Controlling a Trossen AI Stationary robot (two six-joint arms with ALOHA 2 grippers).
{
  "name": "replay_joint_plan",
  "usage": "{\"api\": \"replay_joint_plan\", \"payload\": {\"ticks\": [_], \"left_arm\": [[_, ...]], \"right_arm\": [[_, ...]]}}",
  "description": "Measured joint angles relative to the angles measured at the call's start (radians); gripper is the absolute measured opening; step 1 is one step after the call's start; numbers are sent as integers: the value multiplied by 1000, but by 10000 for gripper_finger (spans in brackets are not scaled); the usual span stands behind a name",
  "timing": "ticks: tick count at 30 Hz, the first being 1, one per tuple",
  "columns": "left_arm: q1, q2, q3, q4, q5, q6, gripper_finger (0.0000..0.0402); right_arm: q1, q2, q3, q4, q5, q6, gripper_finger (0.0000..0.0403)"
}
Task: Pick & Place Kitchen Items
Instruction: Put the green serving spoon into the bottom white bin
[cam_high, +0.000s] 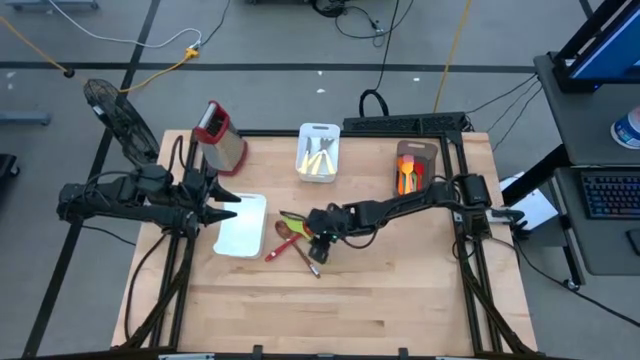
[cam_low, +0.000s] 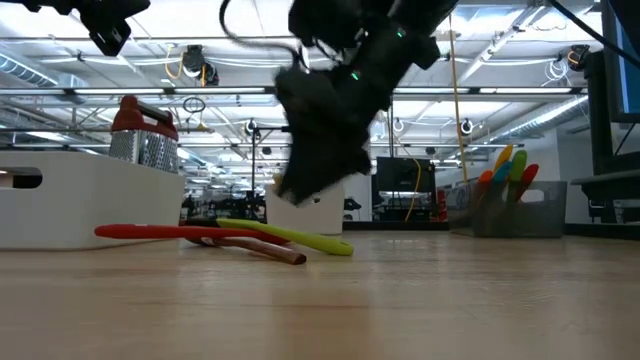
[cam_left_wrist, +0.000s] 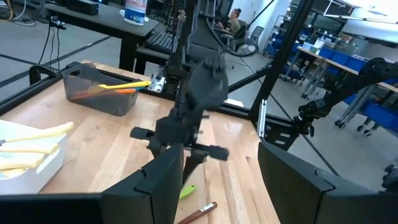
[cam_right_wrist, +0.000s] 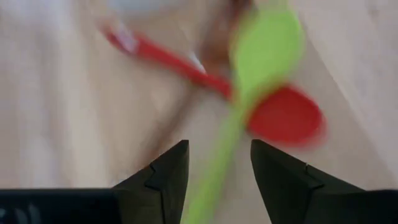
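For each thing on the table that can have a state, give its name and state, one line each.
Green spoon: flat on the table, lying over the red spoon.
Red spoon: flat, partly under the green one.
Grater: upright.
White tray: holds pale utensils.
Brown tray: holds orange utensils.
Right hand: open, above the green spoon.
Left hand: open, holding nothing.

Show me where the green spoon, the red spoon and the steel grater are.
green spoon (cam_right_wrist: 266, 46), right wrist view, on its bowl.
red spoon (cam_right_wrist: 287, 117), right wrist view, on its round bowl.
steel grater (cam_high: 226, 142), high view, on its metal body.
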Motion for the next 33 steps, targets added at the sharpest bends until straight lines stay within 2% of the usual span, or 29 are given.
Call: {"api": "replay_joint_plan", "payload": {"ticks": [13, 21, 26, 29, 33], "left_arm": [[0, 0, 0, -2, 1, 0, 214], [-1, 0, 0, -8, 21, -5, 214], [-1, 0, 0, -10, 28, -17, 214], [-1, 0, 0, -23, 28, -18, 214], [-1, 0, 0, -24, 28, -19, 214]], "right_arm": [[9, 59, -2, 6, 5, 48, 165], [9, 124, -1, 54, -39, 120, 164], [14, 143, 1, 38, -8, 159, 161], [24, 144, 1, 6, 42, 157, 147], [33, 146, 0, -41, 59, 156, 98]]}}
